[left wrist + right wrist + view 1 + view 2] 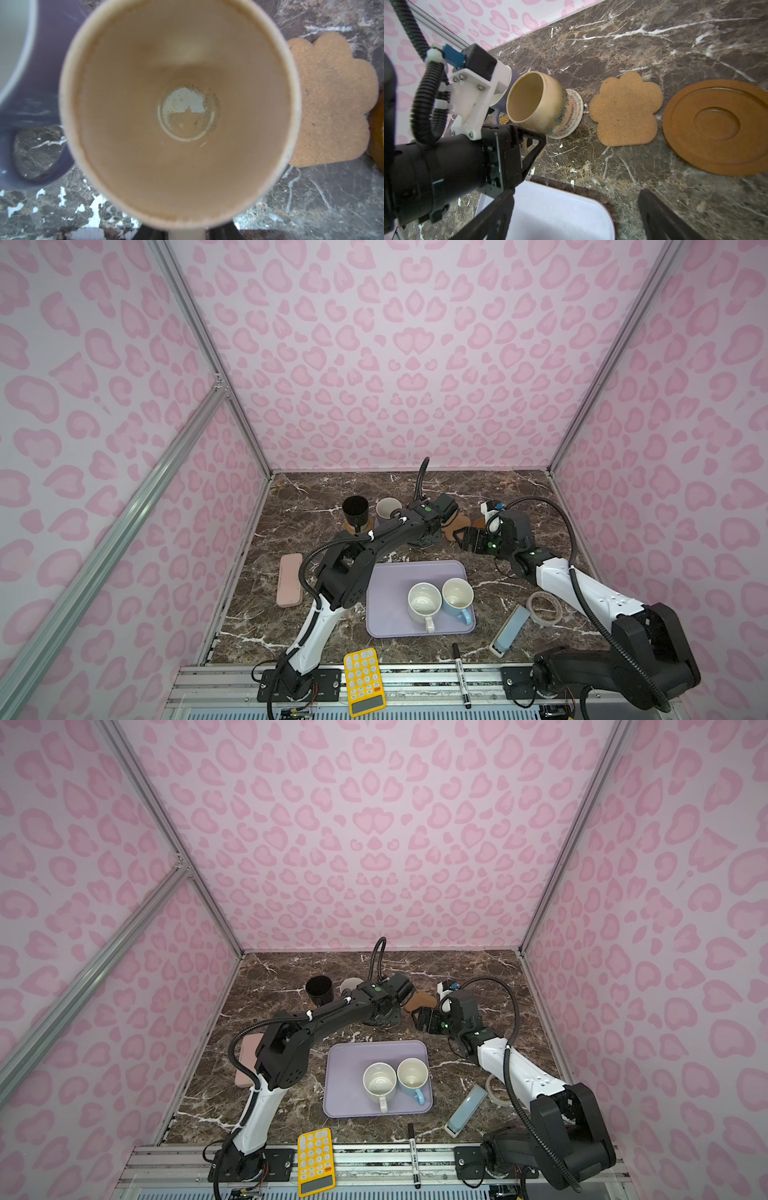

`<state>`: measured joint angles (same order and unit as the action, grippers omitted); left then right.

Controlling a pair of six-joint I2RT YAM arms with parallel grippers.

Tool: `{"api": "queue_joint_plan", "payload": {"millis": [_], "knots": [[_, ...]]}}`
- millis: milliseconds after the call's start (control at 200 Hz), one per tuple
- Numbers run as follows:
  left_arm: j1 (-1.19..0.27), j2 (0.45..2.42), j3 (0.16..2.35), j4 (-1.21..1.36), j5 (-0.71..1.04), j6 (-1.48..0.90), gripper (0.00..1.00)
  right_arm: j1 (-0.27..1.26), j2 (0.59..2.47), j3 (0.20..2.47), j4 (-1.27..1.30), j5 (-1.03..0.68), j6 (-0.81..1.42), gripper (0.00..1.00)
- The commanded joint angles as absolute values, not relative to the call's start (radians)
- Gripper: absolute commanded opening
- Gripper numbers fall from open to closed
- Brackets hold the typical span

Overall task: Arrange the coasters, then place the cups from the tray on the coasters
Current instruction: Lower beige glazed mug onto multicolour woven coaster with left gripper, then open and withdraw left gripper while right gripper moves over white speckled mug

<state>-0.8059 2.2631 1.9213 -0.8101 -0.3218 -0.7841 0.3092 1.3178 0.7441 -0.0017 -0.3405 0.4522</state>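
As the beige-yellow mug [537, 104] is sitting on the cream coaster [576, 110], we are holding our left gripper [533, 143] at its handle, grip impossible to tell, right gripper [457, 537] gaping empty beyond the tray [395, 585].

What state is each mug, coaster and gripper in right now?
black mug: upright on woven tan coaster
lavender mug: upright, base hidden
beige mug: upright on cream coaster
flower coaster: flat, bare
wooden disc coaster: flat, bare
speckled white mug: upright on lavender tray
light blue mug: upright on lavender tray
left gripper: at beige mug's handle, grip unclear
right gripper: open, empty
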Motion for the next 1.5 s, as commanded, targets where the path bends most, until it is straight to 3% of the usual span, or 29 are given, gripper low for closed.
{"api": "queue_joint_plan", "payload": {"millis": [0, 695, 825, 885, 1070, 1355, 1495], "knots": [[-0.803, 2.276, 1.938, -0.794, -0.327, -0.776, 0.40, 0.310, 1.316, 0.744, 0.010, -0.339, 0.453, 0.95], [-0.783, 2.291, 1.967, -0.735, -0.310, -0.719, 0.43, 0.309, 1.316, 0.749, -0.003, -0.331, 0.449, 0.95], [-0.784, 2.267, 1.954, -0.731, -0.302, -0.718, 0.52, 0.309, 1.316, 0.750, -0.006, -0.330, 0.451, 0.95], [-0.785, 2.244, 1.932, -0.717, -0.303, -0.718, 0.63, 0.309, 1.315, 0.750, -0.005, -0.331, 0.452, 0.95], [-0.791, 2.160, 1.867, -0.677, -0.285, -0.710, 0.70, 0.309, 1.314, 0.753, -0.009, -0.335, 0.459, 0.95], [-0.834, 1.943, 1.722, -0.609, -0.308, -0.721, 0.98, 0.323, 1.263, 0.779, -0.076, -0.294, 0.467, 0.98], [-0.844, 1.773, 1.584, -0.541, -0.306, -0.731, 1.00, 0.352, 1.177, 0.808, -0.173, -0.255, 0.434, 0.98]]}}
